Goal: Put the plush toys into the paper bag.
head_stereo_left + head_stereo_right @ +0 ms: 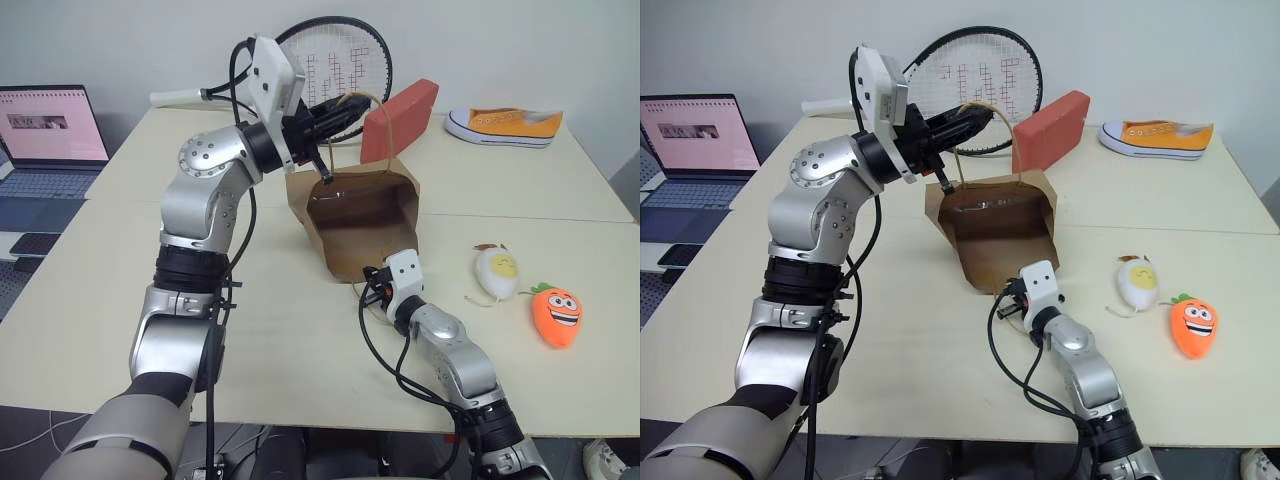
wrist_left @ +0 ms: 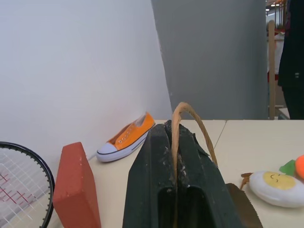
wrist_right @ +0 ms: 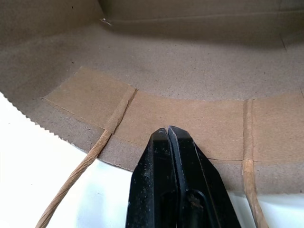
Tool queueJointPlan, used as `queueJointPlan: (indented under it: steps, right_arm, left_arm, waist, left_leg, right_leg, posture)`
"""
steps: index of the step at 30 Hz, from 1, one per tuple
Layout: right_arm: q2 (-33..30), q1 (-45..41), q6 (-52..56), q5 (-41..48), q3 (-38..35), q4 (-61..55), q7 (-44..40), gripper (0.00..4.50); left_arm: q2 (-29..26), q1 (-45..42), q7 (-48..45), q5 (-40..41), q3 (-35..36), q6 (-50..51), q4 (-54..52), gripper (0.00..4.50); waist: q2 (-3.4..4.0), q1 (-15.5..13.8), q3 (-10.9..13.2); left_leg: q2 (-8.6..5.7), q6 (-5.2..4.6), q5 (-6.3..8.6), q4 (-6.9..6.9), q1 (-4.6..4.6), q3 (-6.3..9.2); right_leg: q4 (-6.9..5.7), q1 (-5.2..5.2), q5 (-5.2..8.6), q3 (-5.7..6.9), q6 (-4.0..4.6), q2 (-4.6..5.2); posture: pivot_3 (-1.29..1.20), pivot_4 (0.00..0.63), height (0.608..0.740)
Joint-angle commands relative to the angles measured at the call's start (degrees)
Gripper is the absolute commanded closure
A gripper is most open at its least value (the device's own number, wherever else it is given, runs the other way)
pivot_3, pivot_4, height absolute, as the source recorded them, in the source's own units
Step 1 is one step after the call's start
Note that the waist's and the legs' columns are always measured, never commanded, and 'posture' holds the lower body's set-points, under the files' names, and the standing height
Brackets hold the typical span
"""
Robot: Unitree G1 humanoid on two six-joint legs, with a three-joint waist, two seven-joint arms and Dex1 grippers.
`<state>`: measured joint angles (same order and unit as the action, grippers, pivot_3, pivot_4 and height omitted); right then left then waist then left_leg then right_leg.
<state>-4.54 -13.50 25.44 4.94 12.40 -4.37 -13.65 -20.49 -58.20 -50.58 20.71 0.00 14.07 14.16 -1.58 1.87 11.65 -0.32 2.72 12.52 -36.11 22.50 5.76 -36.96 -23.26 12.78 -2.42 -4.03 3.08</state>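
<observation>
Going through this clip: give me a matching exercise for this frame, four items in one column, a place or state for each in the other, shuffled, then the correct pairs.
Items:
1. left gripper
2. right gripper
3. egg plush
4. sneaker

Places or states:
A. at the table's far right edge, to the right of the red block
B. shut at the near rim of the paper bag
C. lying on the table between the bag and the carrot plush
D. shut on the handle, lifted above the bag

Pairs: 1-D, 2-B, 3-C, 4-A
</observation>
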Motion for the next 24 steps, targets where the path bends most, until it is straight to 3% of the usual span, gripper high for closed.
queueJointPlan:
  steps: [1, 16, 24]
  right_arm:
    - [-0.2, 1.0, 2.0, -0.7, 0.3, 1.6, -0.1, 4.49]
    - [1.8, -0.4, 6.6, 1.3, -2.0, -1.7, -0.1, 4.49]
    - [1.8, -0.8, 7.6, 1.5, -2.6, -2.3, -0.2, 4.49]
  left_arm:
    - [1.0, -2.8, 1.5, -1.6, 0.3, -4.2, 0.8, 4.5]
    - [2.8, -0.6, 4.6, -9.2, -2.8, -18.4, -1.8, 4.5]
    - [2.3, 0.2, 10.0, -17.6, -4.5, -29.1, -2.0, 4.5]
  waist:
    - [0.0, 0.0, 0.0]
    - [0.0, 0.1, 0.0]
    - [0.0, 0.0, 0.0]
  left_leg:
    - [0.0, 0.0, 0.0, 0.0, 0.0, 0.0]
    - [0.01, 0.0, 0.0, 0.01, 0.01, 0.0]
    - [0.0, 0.0, 0.0, 0.01, 0.03, 0.0]
  right_leg:
    - [0.0, 0.0, 0.0, 0.0, 0.0, 0.0]
    - [-0.01, -0.02, 0.0, -0.01, -0.01, -0.01]
    - [0.0, -0.03, 0.0, -0.01, -0.01, -0.01]
  posture:
    - [0.0, 0.15, 0.74]
    - [0.0, 0.15, 0.74]
    - [0.0, 0.15, 0.74]
